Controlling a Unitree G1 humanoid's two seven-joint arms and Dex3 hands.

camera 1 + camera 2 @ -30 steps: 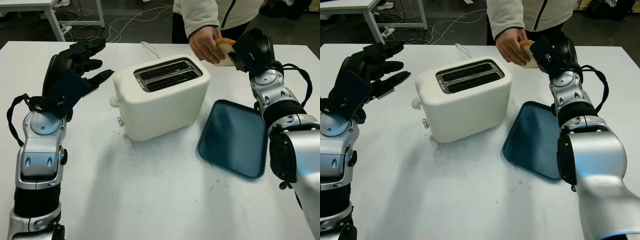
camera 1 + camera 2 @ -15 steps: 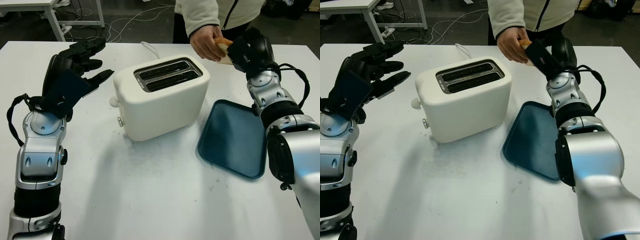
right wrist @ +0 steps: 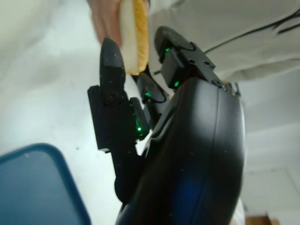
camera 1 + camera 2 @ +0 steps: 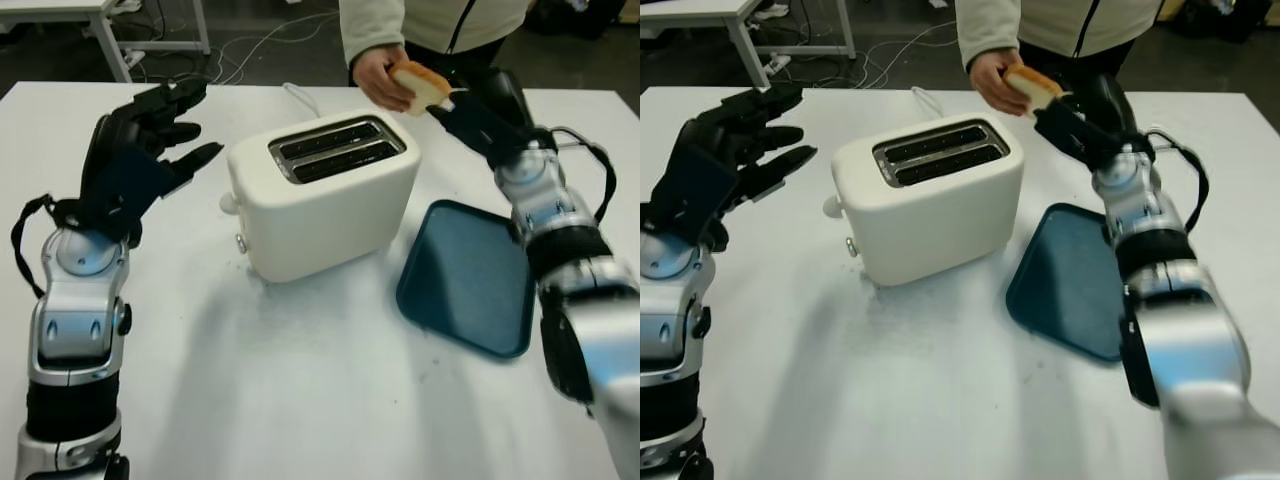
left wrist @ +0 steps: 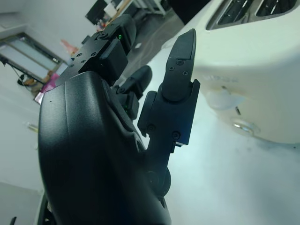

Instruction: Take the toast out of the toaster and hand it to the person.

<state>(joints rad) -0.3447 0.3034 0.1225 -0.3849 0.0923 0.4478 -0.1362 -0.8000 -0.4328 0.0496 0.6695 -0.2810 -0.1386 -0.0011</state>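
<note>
Golden toast slice (image 4: 420, 84) in person's hand (image 4: 376, 76); right robot hand (image 4: 470, 118) open, empty beside it — may snag toast. Left robot hand (image 4: 150, 135) open, idle.

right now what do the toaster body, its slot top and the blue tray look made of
Toaster body: likely plastic, cream, smooth matte with soft rounded corners. Slot top: looks like metal, a silvery frame around the dark slots. Tray: probably plastic, dark teal, one-piece with a raised rim and a dull sheen.

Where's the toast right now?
The toast is in the person's hand above the table's far edge, behind the toaster, just off the right hand's fingertips in the eye views.
</note>
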